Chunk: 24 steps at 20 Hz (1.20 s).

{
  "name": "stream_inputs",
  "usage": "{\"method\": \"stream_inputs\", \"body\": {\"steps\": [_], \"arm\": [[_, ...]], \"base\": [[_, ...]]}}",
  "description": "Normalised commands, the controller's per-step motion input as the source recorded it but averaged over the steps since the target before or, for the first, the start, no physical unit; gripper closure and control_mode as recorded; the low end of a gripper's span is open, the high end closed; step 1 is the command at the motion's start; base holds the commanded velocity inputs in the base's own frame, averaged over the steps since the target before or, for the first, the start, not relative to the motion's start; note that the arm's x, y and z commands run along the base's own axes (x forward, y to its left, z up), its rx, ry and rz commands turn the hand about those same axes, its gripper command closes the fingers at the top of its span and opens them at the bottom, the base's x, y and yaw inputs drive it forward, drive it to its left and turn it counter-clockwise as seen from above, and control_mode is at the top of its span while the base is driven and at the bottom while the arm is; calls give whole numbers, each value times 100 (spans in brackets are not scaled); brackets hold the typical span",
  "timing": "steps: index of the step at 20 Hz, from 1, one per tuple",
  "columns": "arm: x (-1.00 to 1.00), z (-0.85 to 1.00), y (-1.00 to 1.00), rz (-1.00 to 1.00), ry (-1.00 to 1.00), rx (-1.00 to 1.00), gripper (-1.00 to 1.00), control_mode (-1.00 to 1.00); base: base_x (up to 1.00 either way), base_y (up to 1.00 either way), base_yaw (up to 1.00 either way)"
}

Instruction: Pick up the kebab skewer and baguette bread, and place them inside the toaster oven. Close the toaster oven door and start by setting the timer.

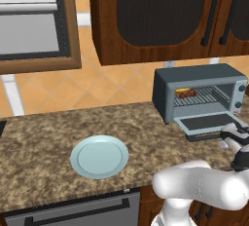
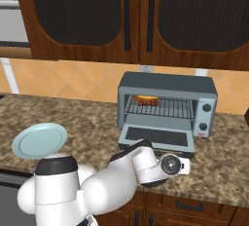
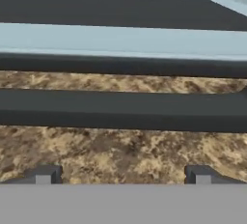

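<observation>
The toaster oven (image 1: 199,81) (image 2: 168,86) stands on the counter with its door (image 1: 210,122) (image 2: 154,138) dropped flat open. On the wire rack at the left lie the baguette bread (image 1: 182,91) (image 2: 146,97) and, just in front of it, the kebab skewer (image 1: 190,94) (image 2: 149,102). My gripper (image 1: 232,132) (image 2: 177,164) (image 3: 123,177) hovers low over the counter just in front of the door's front edge. It is open and holds nothing. In the hand view the door's dark bar handle (image 3: 123,109) runs across just beyond my fingertips (image 3: 43,175).
A pale blue plate (image 1: 99,156) (image 2: 39,141) sits bare on the granite counter (image 1: 44,137) to the left. Dark wooden cabinets (image 1: 155,15) (image 2: 136,15) hang above the oven. A dark appliance front (image 1: 82,213) is under the counter edge.
</observation>
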Motion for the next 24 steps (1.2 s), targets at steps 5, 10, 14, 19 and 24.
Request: {"method": "stream_inputs", "body": {"steps": [5, 10, 14, 19, 24], "arm": [[0, -46, 0, 3, -9, 0, -100, -100], [7, -4, 0, 1, -17, 2, -100, -100], [19, 0, 0, 0, -14, 1, -100, -100], [26, 0, 0, 0, -7, 0, -100, -100], [33, 0, 0, 0, 0, 0, -100, -100]], "base": [[0, 0, 0], [0, 0, 0], [0, 0, 0], [0, 0, 0], [0, 0, 0]]}}
